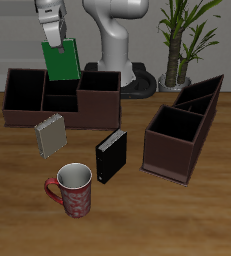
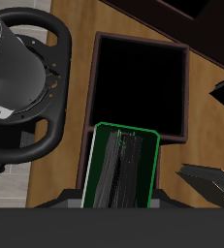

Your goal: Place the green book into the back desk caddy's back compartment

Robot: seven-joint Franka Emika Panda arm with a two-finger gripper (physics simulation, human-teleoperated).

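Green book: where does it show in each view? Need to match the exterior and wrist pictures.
Exterior view: the green book hangs upright from the pincer, above the back desk caddy, near the picture's top.
Wrist view: the green book is seen edge-on, page edges facing the camera, just in front of the lens.
Shared landmark: the back desk caddy; one open dark cell lies just beyond the book.

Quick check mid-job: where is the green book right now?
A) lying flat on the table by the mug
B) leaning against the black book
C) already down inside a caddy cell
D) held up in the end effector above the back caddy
D: the green book hangs clamped in the end effector, raised above the back caddy, not resting on anything.
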